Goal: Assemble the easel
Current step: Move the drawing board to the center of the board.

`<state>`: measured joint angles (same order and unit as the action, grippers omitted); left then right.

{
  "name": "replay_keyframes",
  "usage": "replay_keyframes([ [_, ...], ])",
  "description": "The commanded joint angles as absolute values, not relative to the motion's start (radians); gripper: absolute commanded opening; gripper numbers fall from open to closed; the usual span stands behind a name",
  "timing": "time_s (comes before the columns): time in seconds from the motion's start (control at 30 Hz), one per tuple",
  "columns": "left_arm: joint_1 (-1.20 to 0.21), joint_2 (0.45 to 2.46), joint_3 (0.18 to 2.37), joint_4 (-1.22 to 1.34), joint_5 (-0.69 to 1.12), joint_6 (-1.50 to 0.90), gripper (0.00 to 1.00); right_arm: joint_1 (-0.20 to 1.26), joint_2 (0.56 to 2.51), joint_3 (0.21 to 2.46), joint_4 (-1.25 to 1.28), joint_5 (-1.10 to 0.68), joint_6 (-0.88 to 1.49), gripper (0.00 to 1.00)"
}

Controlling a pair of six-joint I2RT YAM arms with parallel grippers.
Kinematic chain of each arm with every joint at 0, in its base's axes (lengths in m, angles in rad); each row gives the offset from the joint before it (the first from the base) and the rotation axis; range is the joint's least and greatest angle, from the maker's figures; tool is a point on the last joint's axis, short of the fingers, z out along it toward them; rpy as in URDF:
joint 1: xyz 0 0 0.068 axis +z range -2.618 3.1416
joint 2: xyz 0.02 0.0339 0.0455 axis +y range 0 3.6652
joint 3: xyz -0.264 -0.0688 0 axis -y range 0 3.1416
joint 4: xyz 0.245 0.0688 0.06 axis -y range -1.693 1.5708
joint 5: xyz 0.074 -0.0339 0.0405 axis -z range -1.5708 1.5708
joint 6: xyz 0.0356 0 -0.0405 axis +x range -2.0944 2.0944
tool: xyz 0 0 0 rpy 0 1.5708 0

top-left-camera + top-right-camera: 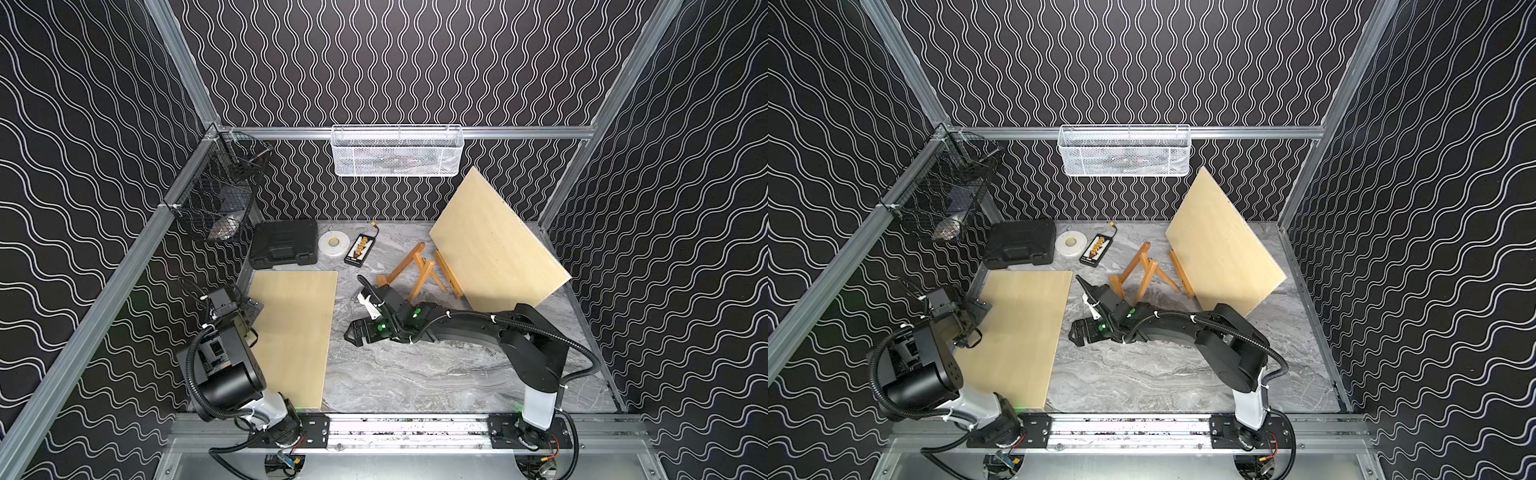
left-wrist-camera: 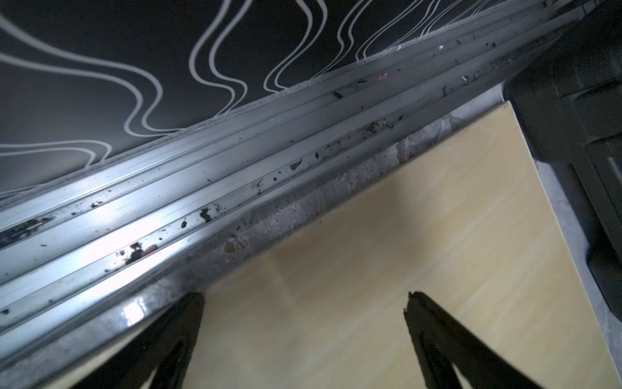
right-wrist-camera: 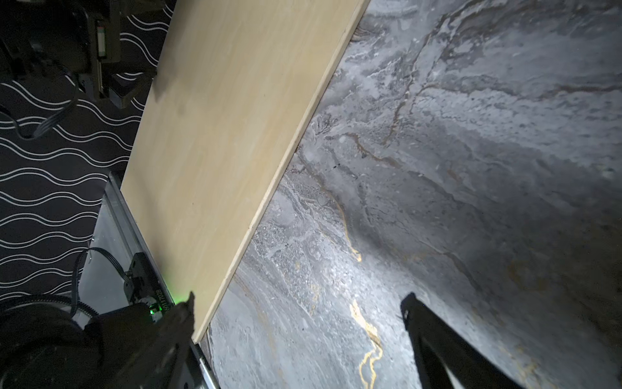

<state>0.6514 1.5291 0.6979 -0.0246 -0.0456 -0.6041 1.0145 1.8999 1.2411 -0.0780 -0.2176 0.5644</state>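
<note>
Wooden easel (image 1: 401, 265) on the grey table (image 1: 415, 374), middle of the frame, leaning board (image 1: 498, 245) just right of it, flat board (image 1: 291, 336) at lower left, right gripper (image 1: 352, 333) wide open below the easel, left gripper (image 2: 303, 303) wide open over the flat board's edge

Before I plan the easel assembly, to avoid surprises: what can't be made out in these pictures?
White mesh basket: contents blurred by its mesh, both top views.
Orange-brown wooden easel frame: near foot hidden behind the right arm; contact with the tilted pale plywood board unclear, both top views.
Small black tray of orange pieces: too small in both top views.
</note>
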Motion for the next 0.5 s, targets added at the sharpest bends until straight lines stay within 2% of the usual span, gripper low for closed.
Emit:
replay_keyframes([
  [0.0, 0.655, 1.553, 0.688, -0.002, -0.012, -0.639, 0.99, 1.015, 1.91, 1.249, -0.07, -0.189, 0.558, 1.0],
  [0.47, 0.662, 1.569, 0.652, -0.021, 0.026, -0.7, 0.99, 1.012, 1.913, 1.241, -0.09, -0.194, 0.552, 1.0],
])
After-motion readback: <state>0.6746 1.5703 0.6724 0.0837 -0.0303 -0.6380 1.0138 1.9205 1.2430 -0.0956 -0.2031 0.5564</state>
